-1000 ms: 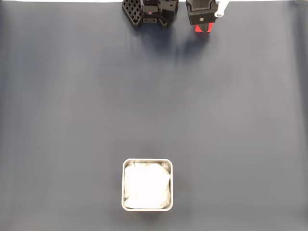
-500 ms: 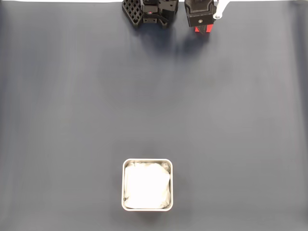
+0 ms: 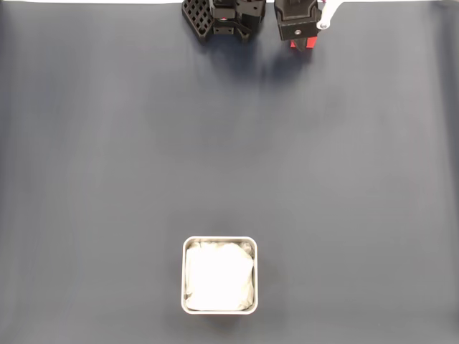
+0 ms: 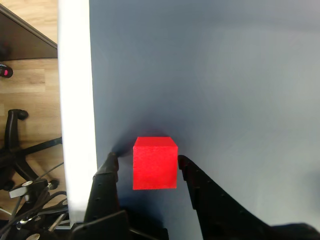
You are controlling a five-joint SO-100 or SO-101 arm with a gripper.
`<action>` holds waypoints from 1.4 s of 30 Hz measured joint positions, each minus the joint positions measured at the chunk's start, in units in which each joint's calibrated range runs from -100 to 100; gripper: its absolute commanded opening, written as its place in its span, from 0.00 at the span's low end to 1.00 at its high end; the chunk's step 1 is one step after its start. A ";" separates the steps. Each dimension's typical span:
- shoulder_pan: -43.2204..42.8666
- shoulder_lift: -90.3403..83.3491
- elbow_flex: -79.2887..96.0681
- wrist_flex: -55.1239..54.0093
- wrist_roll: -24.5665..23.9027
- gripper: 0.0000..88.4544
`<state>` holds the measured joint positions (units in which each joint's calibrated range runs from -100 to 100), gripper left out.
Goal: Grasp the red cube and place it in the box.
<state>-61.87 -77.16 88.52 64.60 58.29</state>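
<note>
The red cube [image 4: 155,163] rests on the dark mat close to its white border, between my two black fingers. My gripper [image 4: 147,161] is open around it: the right finger stands almost against the cube and the left finger [image 4: 110,165] is a small gap away. In the fixed view my gripper [image 3: 301,40] is at the top edge, right of centre, with a sliver of the red cube [image 3: 307,45] peeking out below it. The box [image 3: 219,278], a square metal-rimmed tray with white lining, sits far away at the bottom centre.
The arm's black base [image 3: 224,18] stands at the top centre of the fixed view. The dark mat [image 3: 229,158] is bare between gripper and box. In the wrist view a white table edge [image 4: 75,100] borders the mat, with wooden floor and a chair base [image 4: 25,150] beyond.
The gripper has shifted slightly toward the top edge of the fixed view, and less of the red cube shows below it. The box has not moved.
</note>
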 measured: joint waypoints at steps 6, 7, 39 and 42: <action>0.00 0.00 0.00 0.00 0.00 0.21; 0.00 0.00 0.00 0.00 0.00 0.20; 0.22 0.00 -0.18 -0.48 0.00 0.09; 0.96 0.87 -1.99 -0.48 0.00 0.09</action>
<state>-60.91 -76.29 86.53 64.12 58.29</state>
